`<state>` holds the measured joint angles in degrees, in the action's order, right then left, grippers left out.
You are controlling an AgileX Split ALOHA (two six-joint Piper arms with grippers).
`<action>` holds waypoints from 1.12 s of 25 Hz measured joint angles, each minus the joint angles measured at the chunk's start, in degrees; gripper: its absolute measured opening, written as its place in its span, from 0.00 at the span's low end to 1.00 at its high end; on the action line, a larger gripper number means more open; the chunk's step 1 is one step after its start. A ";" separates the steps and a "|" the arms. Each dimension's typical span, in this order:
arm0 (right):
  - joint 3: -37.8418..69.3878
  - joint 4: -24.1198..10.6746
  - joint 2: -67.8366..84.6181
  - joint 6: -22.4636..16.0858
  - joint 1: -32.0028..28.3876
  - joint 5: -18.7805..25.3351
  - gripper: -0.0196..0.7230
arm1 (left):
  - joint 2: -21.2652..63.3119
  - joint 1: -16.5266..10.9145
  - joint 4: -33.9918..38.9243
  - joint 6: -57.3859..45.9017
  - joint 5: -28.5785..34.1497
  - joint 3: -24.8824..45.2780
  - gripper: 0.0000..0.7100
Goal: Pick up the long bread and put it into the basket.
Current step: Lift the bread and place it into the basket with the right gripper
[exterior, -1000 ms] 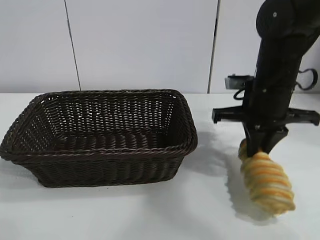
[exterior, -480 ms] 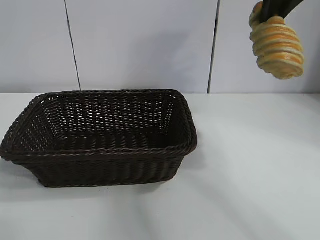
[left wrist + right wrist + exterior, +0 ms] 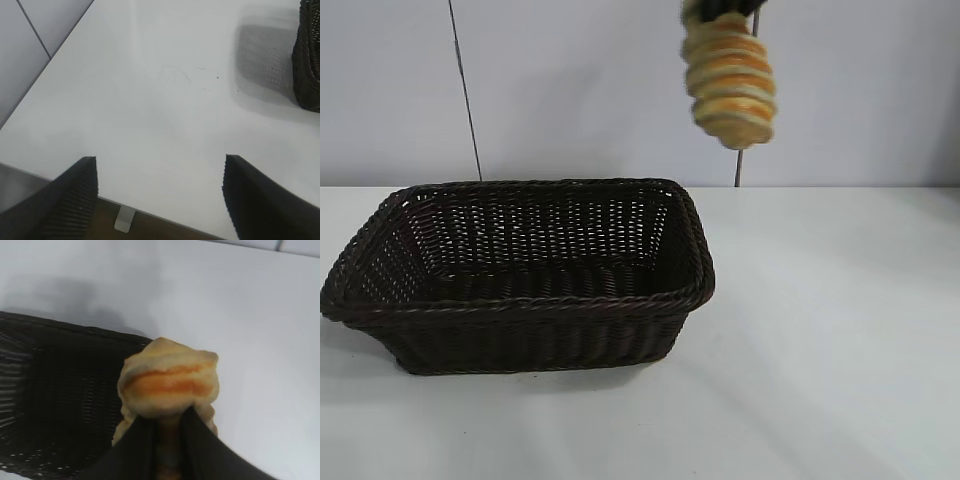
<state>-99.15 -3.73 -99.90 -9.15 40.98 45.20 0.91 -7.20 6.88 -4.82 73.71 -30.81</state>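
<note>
1. A white table (image 3: 820,330) carries a dark brown woven basket (image 3: 692,262) towards the left side of the exterior view; no bread lies inside it
2. The long bread (image 3: 728,80), a tan loaf with orange-brown stripes, hangs high in the air at the top of that view, above the basket's right-hand end and close to its rim line, well clear of the table
3. The right gripper (image 3: 169,427) is clenched on one end of the loaf, so the loaf dangles lengthwise below it; in the right wrist view the dark fingers (image 3: 137,442) pinch the bread on both sides, with the basket's weave and bare table both visible underneath
4. The left gripper (image 3: 160,192) sits apart with its jaws spread wide and nothing between them, over the table near its edge, with one corner of the basket at the border of its view
5. Judged from this, the carrying step is in hand: the loaf is lifted but not yet set down
6. The next move likely calls for bringing the loaf further over the basket's middle, lowering it inside the walls, then letting go; released here, it could strike the rim and tumble out
</note>
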 joint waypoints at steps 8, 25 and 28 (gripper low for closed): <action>0.00 -3.06 -3.50 -0.63 0.47 -2.41 0.11 | 0.00 0.00 0.00 0.00 0.00 0.00 0.72; 0.00 -3.31 -20.94 -1.16 0.47 -10.38 0.10 | 0.00 0.00 0.00 0.00 0.00 0.00 0.72; 0.00 -3.31 -20.94 -1.23 0.47 -10.74 0.19 | 0.00 0.00 0.00 0.00 0.00 0.00 0.72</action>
<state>-99.15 -7.04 -120.84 -10.38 41.45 34.46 0.91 -7.20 6.88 -4.82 73.71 -30.81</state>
